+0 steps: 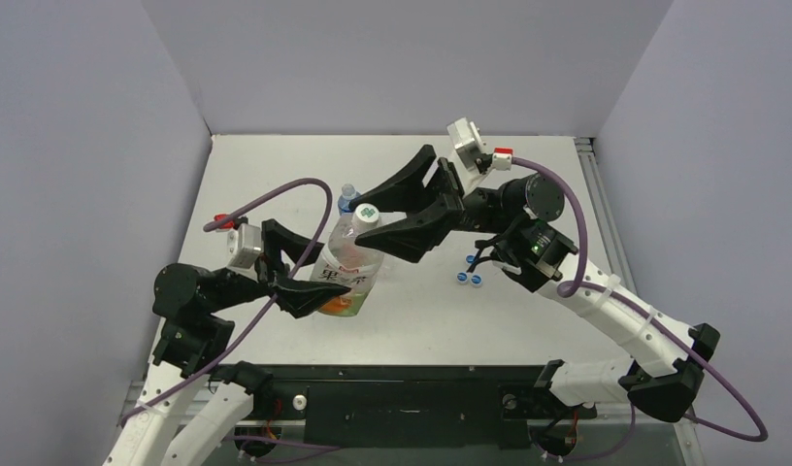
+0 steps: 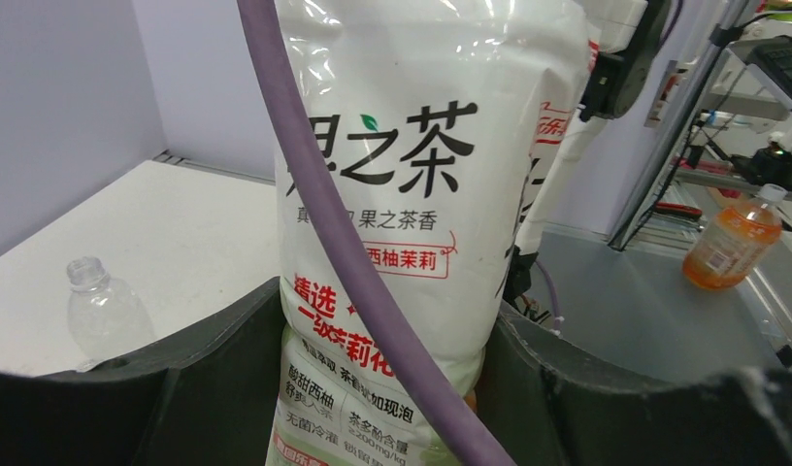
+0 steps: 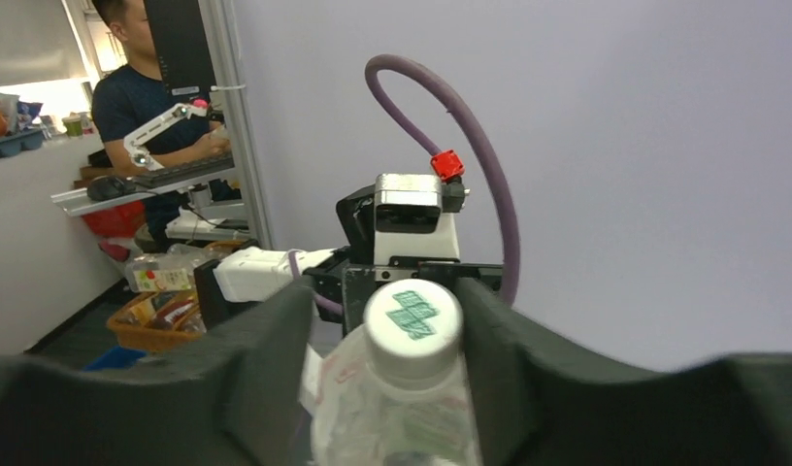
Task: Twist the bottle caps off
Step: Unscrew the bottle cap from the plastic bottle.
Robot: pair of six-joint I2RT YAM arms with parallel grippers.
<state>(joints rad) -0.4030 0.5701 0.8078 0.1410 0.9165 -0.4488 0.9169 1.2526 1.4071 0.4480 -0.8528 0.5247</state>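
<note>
Above the middle of the white table (image 1: 266, 170), the left gripper (image 1: 324, 282) was clenched on the wide clear plastic bottle with the orange-and-green label (image 1: 346, 272), holding it tilted and off the surface. The left wrist view showed its dark fingers (image 2: 217, 388) pressed against both sides of the label.

The small round white screw cap (image 1: 368, 212) sat on that bottle's neck, between the jaws of the right gripper (image 1: 371, 225). In the right wrist view the cap (image 3: 412, 325) seemed to touch one finger while a gap showed beside the other, so I could not tell whether the right gripper was pinching it.

Some of the job looked finished. Tiny round blue plastic caps (image 1: 470, 278) lay loose on the table just beside the right arm, and a small plain clear bottle (image 2: 99, 313) stood nearby with a bare, open neck. Another small bottle top (image 1: 347, 197) peeked out behind the held bottle, too small to read.

By my judgement, the white cap was the one in hand, and it was not yet off.
</note>
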